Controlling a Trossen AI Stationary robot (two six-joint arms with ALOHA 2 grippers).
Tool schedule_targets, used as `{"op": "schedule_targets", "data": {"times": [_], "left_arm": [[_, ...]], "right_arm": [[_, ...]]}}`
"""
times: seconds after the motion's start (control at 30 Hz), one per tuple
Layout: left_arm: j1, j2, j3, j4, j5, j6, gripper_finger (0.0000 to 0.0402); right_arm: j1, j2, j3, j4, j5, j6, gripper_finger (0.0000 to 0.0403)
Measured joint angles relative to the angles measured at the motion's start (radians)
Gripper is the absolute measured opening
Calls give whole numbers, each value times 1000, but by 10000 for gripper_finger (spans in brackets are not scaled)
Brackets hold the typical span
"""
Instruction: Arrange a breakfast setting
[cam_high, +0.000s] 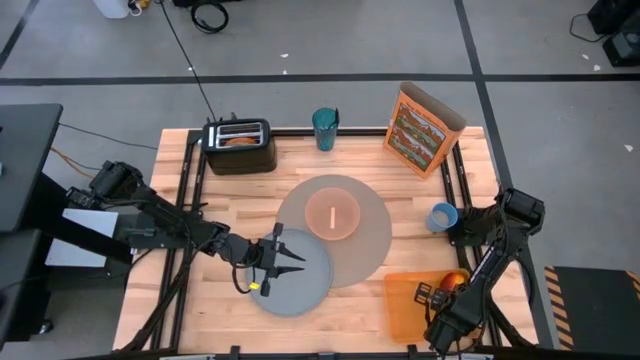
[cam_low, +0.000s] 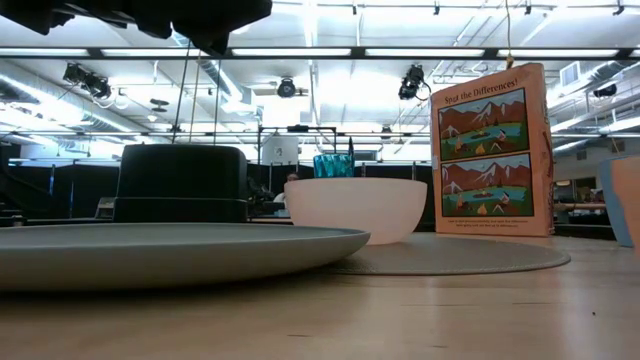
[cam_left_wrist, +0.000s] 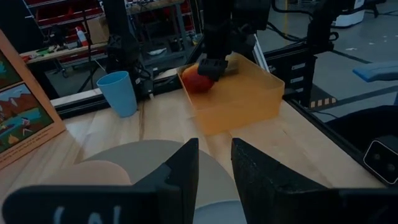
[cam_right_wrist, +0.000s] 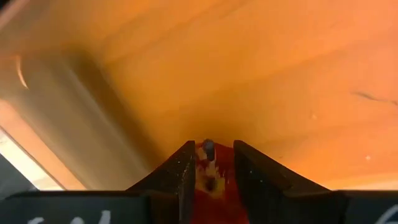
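The grey-blue plate (cam_high: 300, 288) lies with its far-right edge over the round tan mat (cam_high: 372, 240). The pink bowl (cam_high: 332, 214) stands on the mat; a thin pale streak in it may be the spoon. My left gripper (cam_high: 292, 260) is open and empty well above the plate. My right gripper (cam_left_wrist: 211, 67) is part open, closing on the red-yellow apple (cam_left_wrist: 196, 81) in the orange tray (cam_high: 410, 308). The light-blue cup (cam_high: 442, 216) and the cereal box (cam_high: 422, 128) stand to the right. The toast ring (cam_high: 238, 141) sits in the toaster's slot. My right gripper is still bringing its two fingers together at the apple, its stem (cam_right_wrist: 209, 147) showing between the fingertips. The fingers come from above, slanting down into the tray's far corner. Whether the apple rests on the tray's floor, I cannot tell.
The black toaster (cam_high: 240, 148) and a teal cup (cam_high: 325, 128) stand at the far edge. The orange tray's walls (cam_left_wrist: 239, 102) enclose the apple. Bare wood lies left of the plate and between the mat and the tray.
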Motion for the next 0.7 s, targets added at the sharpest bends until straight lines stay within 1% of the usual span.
{"op": "schedule_targets", "data": {"times": [0.2, 0.47, 0.7], "left_arm": [[0, 0, 0, -4, 0, 0, 103], [-3, 0, 0, -3, 0, -1, 103], [-47, 0, 0, 16, 0, 27, 103]], "right_arm": [[-8, 0, -6, 0, 0, -8, 88], [-54, 0, 15, 6, -1, 62, 19], [-93, 1, 87, -24, 0, 118, 21]]}}
